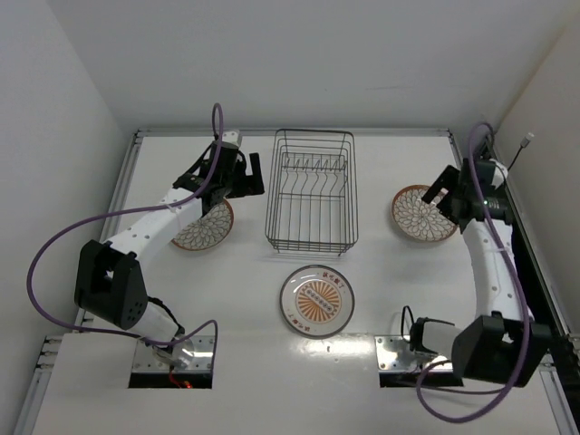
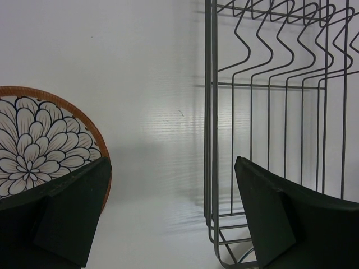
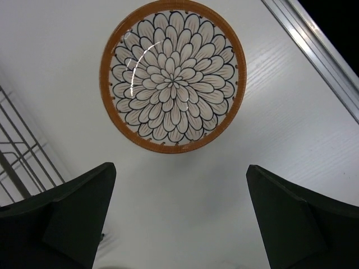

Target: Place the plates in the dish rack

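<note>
Starting at the near edge of the white table (image 1: 245,299), both arm bases sit side by side, each trailing a purple cable (image 1: 41,263). Just beyond them, between the two arms, the medallion plate (image 1: 316,302) lies flat and face up, orange centre showing, near the short near end of the dish rack (image 1: 312,190) but apart from it. Farther out, the rack stands lengthwise at mid-table, its divider prongs in a row toward the far half. Left scale plate (image 1: 207,231) lies flat on the table just left of the rack, partly covered in the top view by the left arm's forearm. Left gripper (image 2: 172,168) hangs over the strip of bare table between that plate and the rack's left wall, jaws spread wide and holding nothing; in the wrist view one finger (image 2: 61,218) overlaps the plate's orange rim and the other (image 2: 291,224) overlaps the rack's wire corner. Right scale plate (image 3: 173,77) lies flat, face up, well right of the rack, close to the table's right rail. Right gripper (image 3: 179,168) hovers over bare table just short of this plate, jaws fully apart, gripping nothing, with the whole plate visible beyond the fingertips. All three plates rest outside the rack.
</note>
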Action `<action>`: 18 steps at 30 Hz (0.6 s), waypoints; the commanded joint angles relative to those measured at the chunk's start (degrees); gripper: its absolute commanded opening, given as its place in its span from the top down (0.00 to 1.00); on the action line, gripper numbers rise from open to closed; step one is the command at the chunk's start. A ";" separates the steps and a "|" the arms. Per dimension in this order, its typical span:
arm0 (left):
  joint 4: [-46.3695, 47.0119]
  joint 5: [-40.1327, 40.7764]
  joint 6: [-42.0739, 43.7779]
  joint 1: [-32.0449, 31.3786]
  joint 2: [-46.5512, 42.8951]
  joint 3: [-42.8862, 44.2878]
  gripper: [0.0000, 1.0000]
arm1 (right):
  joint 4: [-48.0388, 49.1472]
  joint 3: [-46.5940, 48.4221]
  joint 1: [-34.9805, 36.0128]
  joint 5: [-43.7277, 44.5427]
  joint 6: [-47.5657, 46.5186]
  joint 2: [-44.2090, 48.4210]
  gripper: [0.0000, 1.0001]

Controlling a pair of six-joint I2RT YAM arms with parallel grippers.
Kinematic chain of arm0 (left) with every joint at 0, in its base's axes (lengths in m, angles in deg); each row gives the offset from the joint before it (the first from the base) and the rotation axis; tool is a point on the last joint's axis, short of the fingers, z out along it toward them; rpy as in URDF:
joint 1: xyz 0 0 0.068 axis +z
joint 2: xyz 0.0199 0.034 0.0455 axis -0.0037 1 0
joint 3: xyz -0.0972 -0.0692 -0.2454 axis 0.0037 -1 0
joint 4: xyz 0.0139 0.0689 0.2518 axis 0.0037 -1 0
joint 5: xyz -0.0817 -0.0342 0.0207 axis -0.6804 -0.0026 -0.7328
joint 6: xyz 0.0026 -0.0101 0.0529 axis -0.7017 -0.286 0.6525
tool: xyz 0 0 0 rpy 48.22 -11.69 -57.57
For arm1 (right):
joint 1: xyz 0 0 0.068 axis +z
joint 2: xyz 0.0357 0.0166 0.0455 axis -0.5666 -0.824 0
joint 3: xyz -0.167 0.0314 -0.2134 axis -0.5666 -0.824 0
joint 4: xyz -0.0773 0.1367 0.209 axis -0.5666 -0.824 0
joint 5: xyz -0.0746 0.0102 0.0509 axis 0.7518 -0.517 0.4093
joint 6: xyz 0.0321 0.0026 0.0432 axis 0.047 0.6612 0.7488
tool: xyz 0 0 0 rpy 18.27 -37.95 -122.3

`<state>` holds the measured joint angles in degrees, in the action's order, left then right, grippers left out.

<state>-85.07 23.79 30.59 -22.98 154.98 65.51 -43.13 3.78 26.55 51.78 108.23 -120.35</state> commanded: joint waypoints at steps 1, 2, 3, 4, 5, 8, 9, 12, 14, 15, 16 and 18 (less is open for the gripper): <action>1.81 -0.74 0.16 0.53 -2.34 -0.06 0.09 | 4.53 0.00 -6.87 -14.62 -2.03 -2.49 0.00; 1.81 -0.74 0.16 0.53 -2.34 -0.06 0.09 | 5.14 -1.39 -9.84 -15.60 -2.03 -3.10 0.00; 1.81 -0.74 0.16 0.53 -2.34 -0.06 0.09 | 6.45 -2.28 -11.53 -18.13 -1.42 -3.81 0.00; 1.81 -0.74 0.16 0.53 -2.34 -0.06 0.09 | 7.16 -4.46 -15.20 -19.38 -1.41 -3.81 0.00; 1.81 -1.26 0.16 0.53 -2.34 -0.06 0.09 | 7.95 -5.70 -17.06 -20.78 -0.80 -4.60 0.00; 1.81 -1.27 0.16 0.53 -2.34 -0.06 0.09 | 12.95 -10.89 -24.43 -32.70 -0.18 -8.72 0.00; 1.81 -1.27 0.16 0.53 -2.34 -0.06 0.09 | 14.18 -12.90 -25.86 -34.66 -0.18 -11.69 0.00; 1.81 -1.27 0.16 0.53 -2.34 -0.06 0.09 | 18.14 -15.72 -29.63 -40.11 0.35 -16.28 0.00; 1.81 -1.27 0.16 0.53 -2.34 -0.06 0.09 | 20.25 -16.26 -30.27 -41.62 0.35 -19.71 0.00; 1.81 -1.27 0.16 0.53 -2.34 -0.06 0.09 | 20.26 -16.78 -31.05 -41.63 0.35 -20.68 0.00; 1.81 -1.27 0.16 0.53 -2.34 -0.06 0.09 | 20.26 -16.79 -31.67 -41.63 -0.17 -21.56 0.00; 1.81 -1.27 0.16 0.53 -2.34 -0.06 0.09 | 22.45 -16.79 -32.37 -42.68 -0.18 -24.18 0.02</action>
<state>-85.00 22.88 30.59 -22.98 154.96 65.51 -27.46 -13.77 -4.71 14.47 108.23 -143.14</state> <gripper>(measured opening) 0.905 0.992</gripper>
